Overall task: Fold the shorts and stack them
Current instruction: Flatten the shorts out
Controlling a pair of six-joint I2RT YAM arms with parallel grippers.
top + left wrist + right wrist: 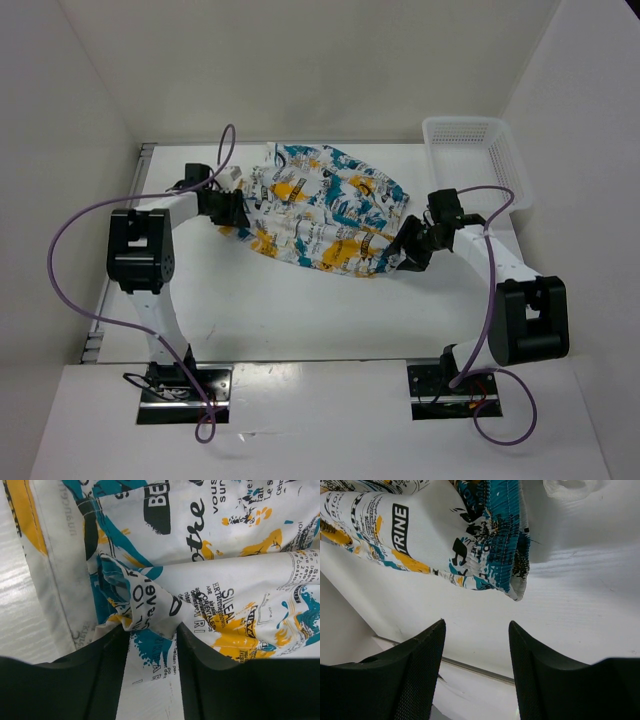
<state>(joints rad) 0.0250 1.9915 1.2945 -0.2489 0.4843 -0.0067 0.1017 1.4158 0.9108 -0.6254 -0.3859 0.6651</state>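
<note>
We see the shorts (320, 215) lying rumpled but mostly spread on the counter (300, 310), just left of the white mesh basket (432, 135) and apart from it. Left claw (151, 629) is closing on a bunched fold of the shorts at the edge farthest from the basket, with fabric running between its fingers. Right claw (476, 626) is spread with nothing in it, at the shorts' near corner on the basket side, with the hem just past its fingertips.
</note>
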